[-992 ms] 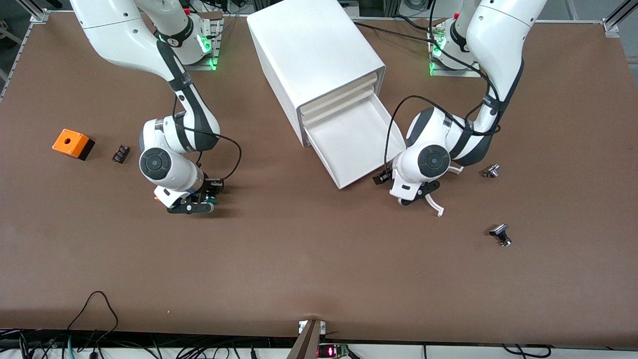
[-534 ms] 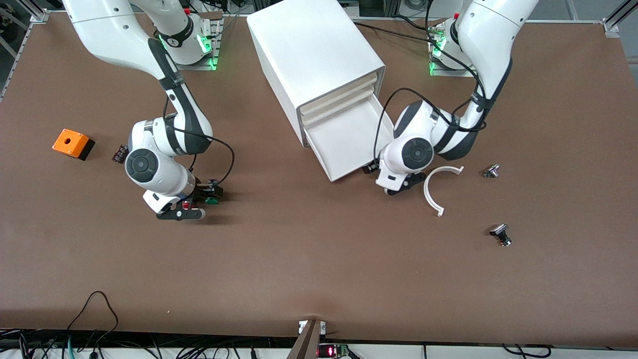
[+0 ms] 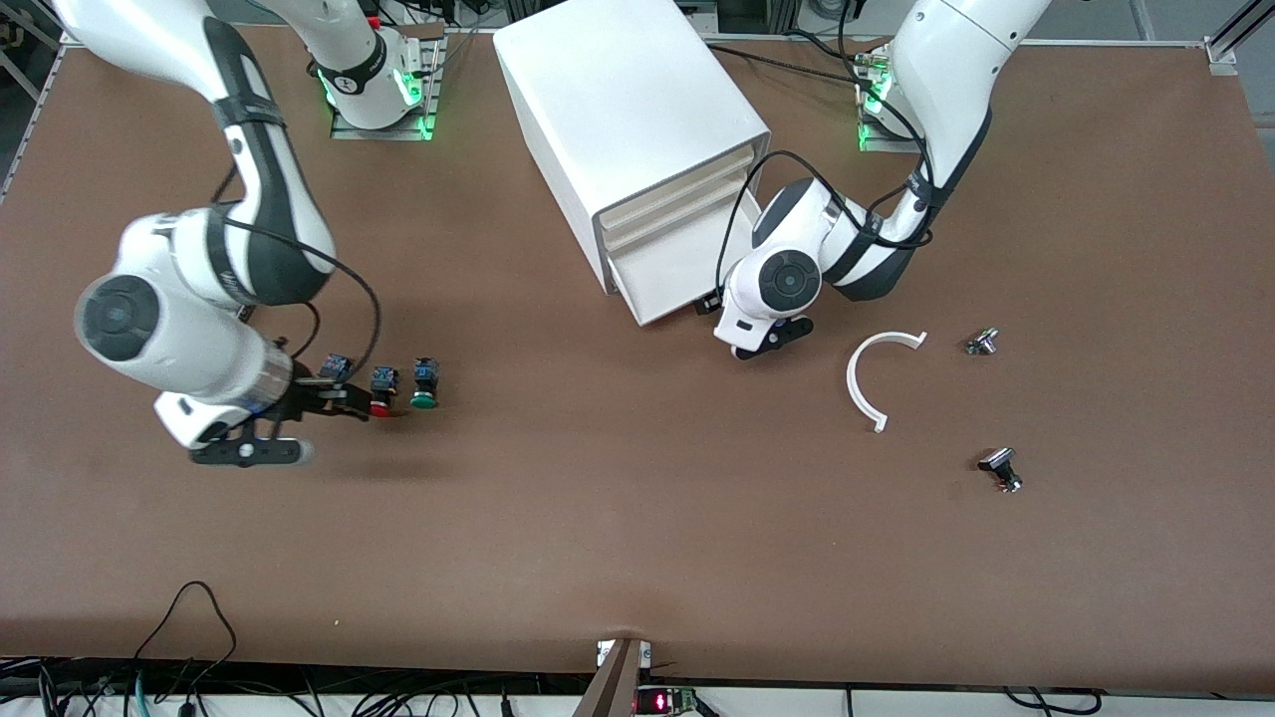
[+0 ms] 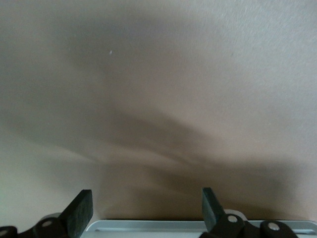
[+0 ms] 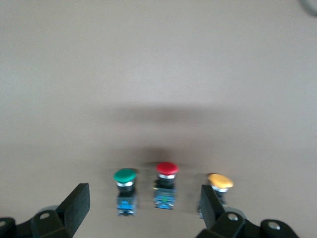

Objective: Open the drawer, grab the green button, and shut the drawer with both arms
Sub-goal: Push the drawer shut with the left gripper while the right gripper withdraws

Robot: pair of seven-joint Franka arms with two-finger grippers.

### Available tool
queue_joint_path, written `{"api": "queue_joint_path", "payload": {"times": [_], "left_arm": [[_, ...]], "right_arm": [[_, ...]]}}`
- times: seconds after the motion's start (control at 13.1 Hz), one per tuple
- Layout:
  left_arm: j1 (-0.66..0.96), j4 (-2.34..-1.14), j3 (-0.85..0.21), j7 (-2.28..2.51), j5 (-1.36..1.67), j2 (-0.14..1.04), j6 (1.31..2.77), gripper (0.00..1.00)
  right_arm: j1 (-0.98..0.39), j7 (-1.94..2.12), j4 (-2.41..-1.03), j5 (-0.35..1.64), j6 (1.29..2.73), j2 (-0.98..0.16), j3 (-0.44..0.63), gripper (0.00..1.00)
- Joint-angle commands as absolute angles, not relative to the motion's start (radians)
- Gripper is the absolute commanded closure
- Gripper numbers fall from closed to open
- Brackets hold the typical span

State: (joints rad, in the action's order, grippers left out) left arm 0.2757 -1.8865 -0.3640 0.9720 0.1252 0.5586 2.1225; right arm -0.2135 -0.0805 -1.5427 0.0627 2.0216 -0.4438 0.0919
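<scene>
The white cabinet (image 3: 628,119) stands at the table's robot end. Its lowest drawer (image 3: 662,284) sticks out only a little. My left gripper (image 3: 742,341) is at the drawer's front, open and empty; the left wrist view shows its fingers (image 4: 79,214) apart over the drawer's white edge (image 4: 188,227). The green button (image 3: 425,384) stands on the table, free of any grip. My right gripper (image 3: 314,426) is raised beside it, open and empty. In the right wrist view the green button (image 5: 125,191) lies between the open fingers (image 5: 77,204), well below them.
A red-capped button (image 3: 382,391) and an orange-capped one (image 5: 218,187) stand in a row with the green one. A white curved strip (image 3: 865,383) and two small metal parts (image 3: 982,342) (image 3: 1000,467) lie toward the left arm's end.
My left gripper has pushed the drawer most of the way into the cabinet. My right gripper has let go of the green button, risen and drawn away toward its own end.
</scene>
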Motion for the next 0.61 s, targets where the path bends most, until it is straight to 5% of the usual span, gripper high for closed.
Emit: {"api": "queue_joint_path", "payload": {"times": [0.0, 0.53], "left_arm": [[0.279, -1.924, -0.385, 0.992, 0.149, 0.525, 2.128, 0.04], [0.296, -1.933, -0.460, 1.095, 0.147, 0.526, 2.128, 0.04]], "right_arm": [[-0.207, -0.037, -1.555, 0.072, 1.924, -0.318, 0.115, 0.01], [-0.210, -0.046, -1.555, 0.058, 1.744, -0.141, 0.129, 0.01]]}}
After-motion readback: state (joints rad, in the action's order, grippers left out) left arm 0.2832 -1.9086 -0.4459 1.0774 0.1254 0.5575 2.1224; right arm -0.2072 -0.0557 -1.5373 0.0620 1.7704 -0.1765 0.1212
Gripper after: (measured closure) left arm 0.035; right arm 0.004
